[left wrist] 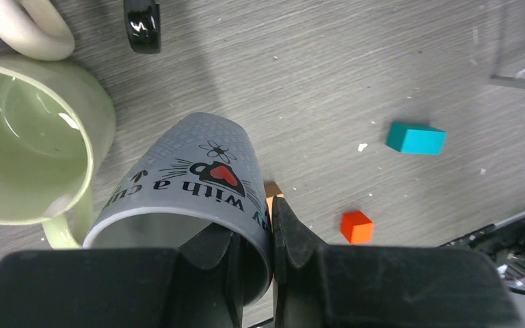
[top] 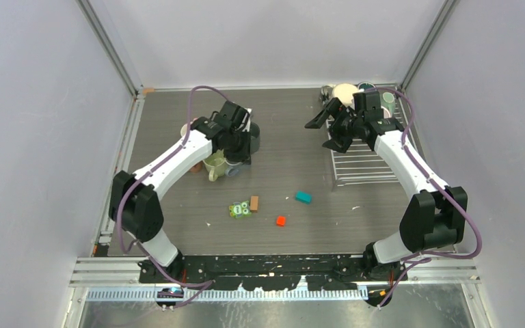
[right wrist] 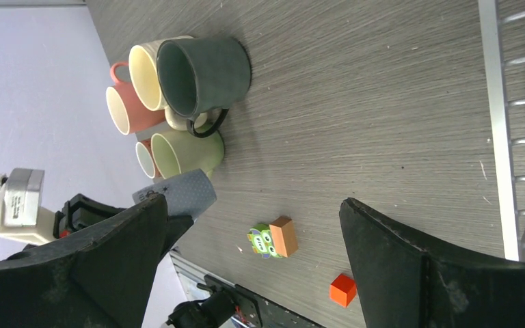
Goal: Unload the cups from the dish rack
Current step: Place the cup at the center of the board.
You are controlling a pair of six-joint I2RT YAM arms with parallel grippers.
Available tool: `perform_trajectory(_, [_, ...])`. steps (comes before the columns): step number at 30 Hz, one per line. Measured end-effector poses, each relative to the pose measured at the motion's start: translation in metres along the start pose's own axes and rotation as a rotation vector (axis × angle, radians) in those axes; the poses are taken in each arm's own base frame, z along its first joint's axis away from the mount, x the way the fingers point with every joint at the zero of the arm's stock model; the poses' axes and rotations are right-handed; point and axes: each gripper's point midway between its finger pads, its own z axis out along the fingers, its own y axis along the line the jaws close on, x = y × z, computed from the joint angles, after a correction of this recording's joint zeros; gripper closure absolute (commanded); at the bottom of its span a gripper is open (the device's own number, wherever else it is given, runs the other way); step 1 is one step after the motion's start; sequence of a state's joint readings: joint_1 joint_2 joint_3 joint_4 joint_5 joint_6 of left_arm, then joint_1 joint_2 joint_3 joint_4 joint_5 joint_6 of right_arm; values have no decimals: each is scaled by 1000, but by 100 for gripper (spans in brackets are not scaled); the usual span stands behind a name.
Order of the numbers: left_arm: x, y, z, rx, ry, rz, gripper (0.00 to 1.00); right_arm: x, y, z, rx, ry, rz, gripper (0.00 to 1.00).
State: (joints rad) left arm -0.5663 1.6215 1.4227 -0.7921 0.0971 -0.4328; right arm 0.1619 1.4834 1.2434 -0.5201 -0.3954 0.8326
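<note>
1. On the left side of the bench (top: 287, 164), the left gripper (left wrist: 256, 236) is closed narrowly on the rim of a grey printed cup (left wrist: 191, 178), with one finger inside the cup and the other outside against its wall.
2. The grey printed cup sits just beside a pale green cup (left wrist: 27, 143), which stands upright with its mouth open to the camera. Whether the grey cup's base rests on the bench cannot be told.
3. Other cups are grouped close by on the bench: a dark cup (right wrist: 202, 72), a cream cup (right wrist: 147, 75) and a pink cup (right wrist: 126, 109), packed against one another beyond the pale green one.
4. The right gripper (right wrist: 253, 205) is spread wide and holds nothing. In the top view it hangs over the far left part of the dish rack (top: 366, 164).
5. The dish rack lies flat on the right side of the bench. Its near half is bare wire, while several rack cups (top: 345, 92) crowd its far end, partly hidden by the right arm.
6. Small toys lie between the two arms: a teal block (top: 303, 197), an orange block (top: 281, 221), and an owl block (top: 238, 210) touching a brown block (top: 254, 203).
</note>
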Motion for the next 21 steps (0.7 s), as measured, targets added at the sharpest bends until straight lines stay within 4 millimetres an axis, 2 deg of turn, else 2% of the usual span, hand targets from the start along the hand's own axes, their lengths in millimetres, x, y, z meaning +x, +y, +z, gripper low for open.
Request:
perform_trajectory(6, [-1, 10, 24, -63, 46, 31, 100, 1, -3, 0, 17, -1, -16, 0])
perform_trajectory(10, [1, 13, 31, -87, 68, 53, 100, 1, -3, -1, 22, -3, -24, 0])
perform_trajectory(14, [-4, 16, 25, -114, 68, 71, 100, 0, -1, -4, 24, -6, -31, 0])
perform_trajectory(21, [-30, 16, -2, -160, 13, 113, 100, -1, 7, -6, 13, -14, -47, 0])
